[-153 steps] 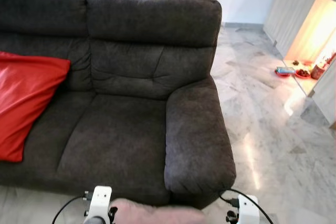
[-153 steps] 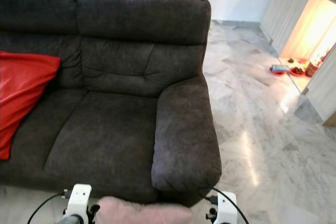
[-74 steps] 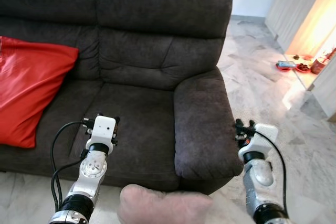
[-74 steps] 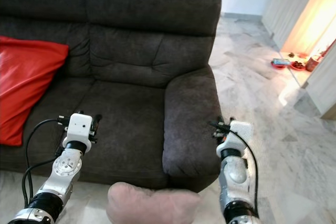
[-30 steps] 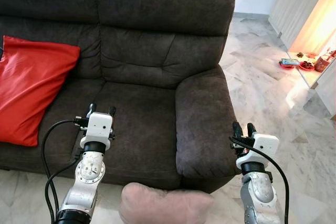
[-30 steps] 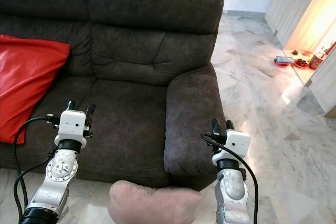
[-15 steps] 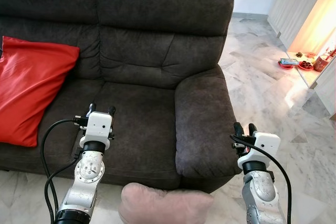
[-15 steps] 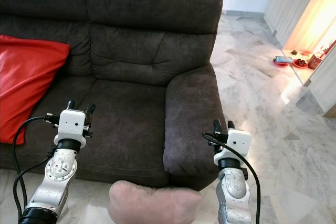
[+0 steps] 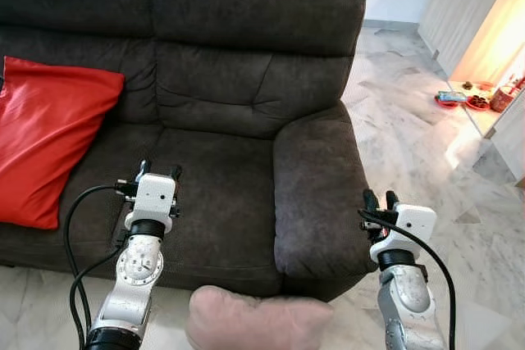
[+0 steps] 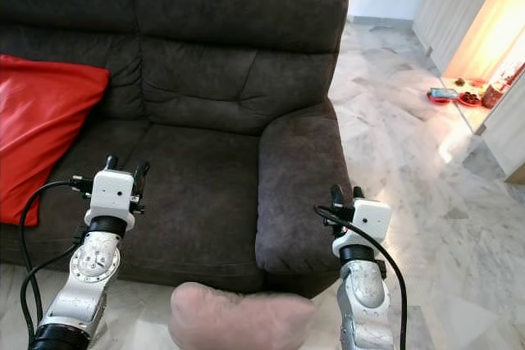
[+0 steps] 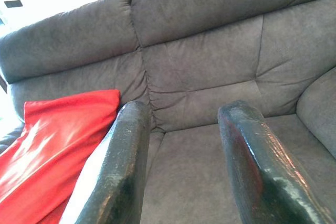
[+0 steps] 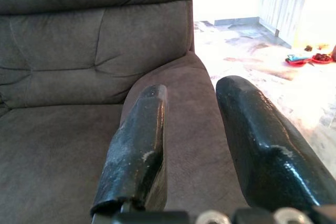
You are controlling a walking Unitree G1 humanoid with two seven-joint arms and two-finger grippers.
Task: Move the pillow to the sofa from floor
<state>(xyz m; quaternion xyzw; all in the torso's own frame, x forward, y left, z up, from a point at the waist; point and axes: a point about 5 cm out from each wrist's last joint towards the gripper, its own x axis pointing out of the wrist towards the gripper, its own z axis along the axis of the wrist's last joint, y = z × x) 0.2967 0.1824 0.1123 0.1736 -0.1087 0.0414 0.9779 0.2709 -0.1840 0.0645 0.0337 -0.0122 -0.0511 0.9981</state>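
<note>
Your fingers are spread apart on both sides and close on nothing: the left gripper (image 9: 157, 173) hangs over the front of the sofa (image 9: 246, 79) seat, the right gripper (image 9: 376, 199) beside the outer flank of the armrest (image 9: 316, 194), each pointing up and forward at the backrest. In the left wrist view the two black fingers (image 11: 123, 166) frame the seam between the back cushions, with the red cushion (image 9: 49, 145) off to their outer side.

The pillow (image 9: 258, 321), pale pink and soft, lies on the marble floor (image 9: 410, 137) well behind and below both sets of fingertips, between your two forearms and hard against the sofa's front edge.

You are in the approach step, as I judge it: nothing is gripped and the pillow is not yet lifted. The next move calls for bringing both grippers down and back toward your body, one to each end of the pillow, then pressing inward. It looks limp, so expect it to sag; a two-sided squeeze should hold better than a pinch at one corner. The empty seat just ahead of the left fingers looks like the natural landing spot.
</note>
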